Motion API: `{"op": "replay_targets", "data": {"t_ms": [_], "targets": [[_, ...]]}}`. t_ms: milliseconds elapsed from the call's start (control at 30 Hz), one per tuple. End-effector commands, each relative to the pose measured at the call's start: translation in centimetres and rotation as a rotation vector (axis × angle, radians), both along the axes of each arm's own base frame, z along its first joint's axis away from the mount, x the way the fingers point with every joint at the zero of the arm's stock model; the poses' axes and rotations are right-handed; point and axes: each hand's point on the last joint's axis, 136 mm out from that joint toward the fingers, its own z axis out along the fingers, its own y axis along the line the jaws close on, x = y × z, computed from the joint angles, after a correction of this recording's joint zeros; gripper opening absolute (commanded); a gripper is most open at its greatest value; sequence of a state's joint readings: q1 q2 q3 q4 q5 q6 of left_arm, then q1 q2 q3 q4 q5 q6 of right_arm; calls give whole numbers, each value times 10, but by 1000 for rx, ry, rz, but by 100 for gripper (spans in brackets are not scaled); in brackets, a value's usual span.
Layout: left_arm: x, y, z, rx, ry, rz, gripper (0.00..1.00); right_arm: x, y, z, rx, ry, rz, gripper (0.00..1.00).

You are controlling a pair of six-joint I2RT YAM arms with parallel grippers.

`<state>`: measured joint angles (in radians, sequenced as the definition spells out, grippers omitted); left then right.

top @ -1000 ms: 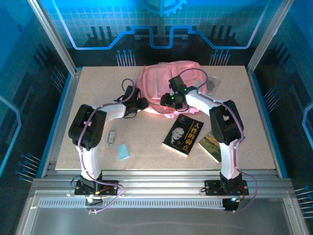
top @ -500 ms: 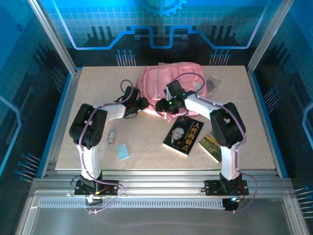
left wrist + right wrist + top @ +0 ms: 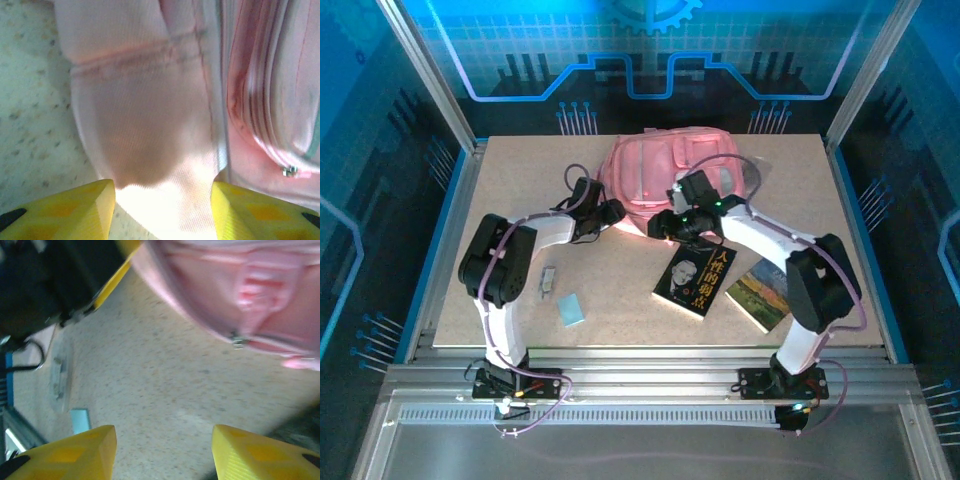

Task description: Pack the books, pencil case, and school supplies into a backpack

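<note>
Robot lab cell: aluminium frame, blue circuit-print panels, speckled tabletop.

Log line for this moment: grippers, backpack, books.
left gripper: straddling backpack fabric, grip unclear | right gripper: open, empty, over table | black book, landscape book: on table, unpacked

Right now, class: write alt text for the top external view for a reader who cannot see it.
Two robot arms reach over a table to the near edge of a pink backpack, left tool at its corner, right tool beside it. A black portrait book and a landscape book lie to the right; a pale blue rectangle and grey packet lie left.
</note>
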<state>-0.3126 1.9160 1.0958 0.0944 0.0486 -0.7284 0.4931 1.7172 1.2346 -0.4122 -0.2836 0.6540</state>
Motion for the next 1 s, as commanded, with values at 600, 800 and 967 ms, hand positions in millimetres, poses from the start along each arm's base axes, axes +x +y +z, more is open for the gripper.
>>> {"op": "replay_targets", "data": {"t_ms": [600,800,967], "targets": [[-17,-110,33,417,-95,-388,51,77,-104,-73,126,154,-531,59],[-12,-109,-1,527,-6,-395,50,78,-109,-83,118,157,-565,56],[-6,-110,-24,577,45,-424,46,77,-110,-88,115,167,-568,53]]}}
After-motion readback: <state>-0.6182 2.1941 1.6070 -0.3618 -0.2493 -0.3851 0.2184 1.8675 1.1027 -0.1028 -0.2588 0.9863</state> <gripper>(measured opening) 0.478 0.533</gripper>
